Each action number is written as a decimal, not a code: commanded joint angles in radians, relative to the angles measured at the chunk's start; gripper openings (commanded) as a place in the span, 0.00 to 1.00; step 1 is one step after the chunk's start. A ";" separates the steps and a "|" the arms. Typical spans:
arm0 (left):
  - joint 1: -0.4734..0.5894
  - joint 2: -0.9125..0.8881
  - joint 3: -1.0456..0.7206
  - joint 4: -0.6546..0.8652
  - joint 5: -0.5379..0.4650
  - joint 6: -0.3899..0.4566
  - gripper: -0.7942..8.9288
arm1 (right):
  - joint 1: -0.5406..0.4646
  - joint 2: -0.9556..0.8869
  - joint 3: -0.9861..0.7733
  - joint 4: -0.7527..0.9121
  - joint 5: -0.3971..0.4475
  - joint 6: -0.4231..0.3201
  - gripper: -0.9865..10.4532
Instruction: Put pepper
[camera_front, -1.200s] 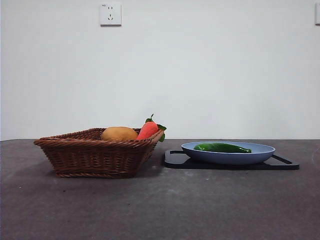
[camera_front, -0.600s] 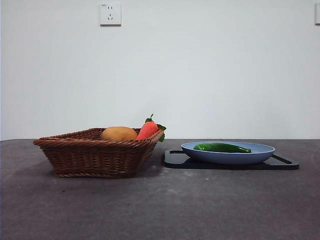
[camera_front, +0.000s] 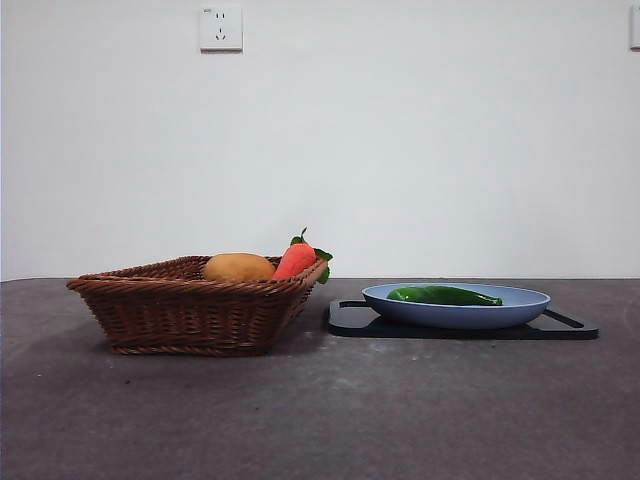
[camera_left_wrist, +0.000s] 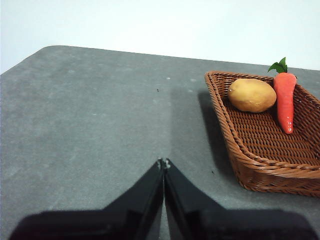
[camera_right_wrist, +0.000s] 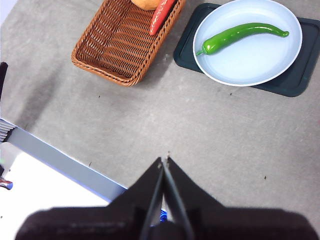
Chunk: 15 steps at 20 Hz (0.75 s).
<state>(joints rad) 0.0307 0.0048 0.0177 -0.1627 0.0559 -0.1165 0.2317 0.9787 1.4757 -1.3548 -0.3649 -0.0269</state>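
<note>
The left tool (camera_left_wrist: 163, 162) has two matte black jaws, broad at the base and narrowing to thin tips with small pale, metallic-looking ends. The right tool (camera_right_wrist: 164, 160) looks the same: two flat, black, wedge-shaped jaws with smooth surfaces and tiny light specks at the tips.

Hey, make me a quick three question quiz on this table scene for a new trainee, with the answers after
1. True or false: the pepper lies in the basket.
2. What does the blue plate rest on: A) bare table, B) a dark tray, C) the basket?
3. Fill in: the basket holds a carrot and a yellow-orange ____.

Key
1. False; it lies on the plate.
2. B, the tray.
3. Potato.

Both the left gripper and right gripper are shut, holding nothing.
</note>
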 joint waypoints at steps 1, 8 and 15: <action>0.003 -0.003 -0.010 0.012 -0.001 -0.004 0.09 | 0.005 0.008 0.016 -0.016 0.002 -0.010 0.10; 0.003 -0.003 -0.010 0.012 -0.001 -0.004 0.09 | -0.095 -0.195 -0.109 0.386 -0.003 -0.012 0.10; 0.003 -0.003 -0.010 0.012 -0.001 -0.004 0.09 | -0.151 -0.587 -0.738 0.991 0.101 0.014 0.10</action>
<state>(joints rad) 0.0307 0.0048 0.0177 -0.1627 0.0559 -0.1165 0.0830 0.4122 0.7891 -0.4149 -0.2867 -0.0315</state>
